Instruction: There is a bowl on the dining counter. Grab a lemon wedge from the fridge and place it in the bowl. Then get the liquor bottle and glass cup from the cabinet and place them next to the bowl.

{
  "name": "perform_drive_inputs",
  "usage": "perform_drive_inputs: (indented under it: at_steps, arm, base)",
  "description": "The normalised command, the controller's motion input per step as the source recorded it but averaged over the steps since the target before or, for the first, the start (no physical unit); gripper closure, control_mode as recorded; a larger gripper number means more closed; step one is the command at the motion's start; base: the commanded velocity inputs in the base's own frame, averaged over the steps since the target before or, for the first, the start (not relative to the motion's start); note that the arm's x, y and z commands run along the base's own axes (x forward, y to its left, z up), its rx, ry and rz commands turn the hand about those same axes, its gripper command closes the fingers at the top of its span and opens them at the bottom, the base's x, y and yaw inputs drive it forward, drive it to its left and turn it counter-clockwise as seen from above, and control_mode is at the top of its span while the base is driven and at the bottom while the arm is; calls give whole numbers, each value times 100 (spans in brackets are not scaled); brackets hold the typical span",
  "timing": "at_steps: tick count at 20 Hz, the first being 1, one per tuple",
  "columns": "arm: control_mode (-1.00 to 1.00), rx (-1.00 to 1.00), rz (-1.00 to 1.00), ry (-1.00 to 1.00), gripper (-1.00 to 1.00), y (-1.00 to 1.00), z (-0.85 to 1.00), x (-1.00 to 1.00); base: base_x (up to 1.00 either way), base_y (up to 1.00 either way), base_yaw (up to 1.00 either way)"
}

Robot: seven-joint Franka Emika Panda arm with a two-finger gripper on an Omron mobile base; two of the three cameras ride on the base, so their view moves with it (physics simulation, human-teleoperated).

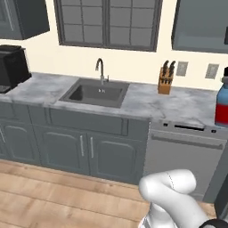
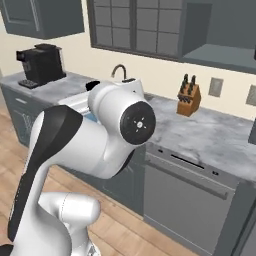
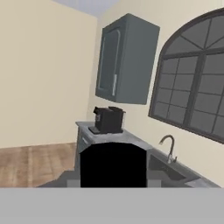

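The liquor bottle point(image 1: 221, 104), blue above, red below and black-capped, stands upright at the right edge of the left base view, level with the marble worktop's front edge. In the hand view a black block point(image 3: 113, 164) sits right where my fingertips rise and covers them; it looks like the bottle's cap, gripped between my jaws. The hand looks sideways along the worktop towards the coffee machine. The dark grey wall cabinet point(image 2: 220, 35) is open at the upper right, a dark cup on its grey shelf. My white arm point(image 2: 100, 135) fills the near left of the right base view.
The marble worktop point(image 1: 147, 102) carries a sink point(image 1: 95, 93) with a faucet, a knife block point(image 1: 165, 80) and a black coffee machine point(image 1: 12, 67). A dishwasher point(image 1: 185, 153) and grey base cabinets stand below. Wood floor lies in front.
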Motion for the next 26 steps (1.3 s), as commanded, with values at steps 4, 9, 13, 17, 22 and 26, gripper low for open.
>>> perform_drive_inputs:
  at_steps: [4, 9, 13, 17, 22, 26]
  arm:
    - [100, 0, 0, 0, 100, 0, 0, 0]
    - [100, 0, 0, 0, 100, 0, 0, 0]
    - [100, 0, 0, 0, 100, 0, 0, 0]
    - [100, 0, 0, 0, 100, 0, 0, 0]
    - [100, 0, 0, 0, 100, 0, 0, 0]
    - [100, 0, 0, 0, 100, 0, 0, 0]
  base:
    - [-100, 0, 8]
    - [-100, 0, 11]
    - [-100, 0, 13]
    - [-100, 0, 14]
    - [-100, -32, 22]
    - [-100, -65, 31]
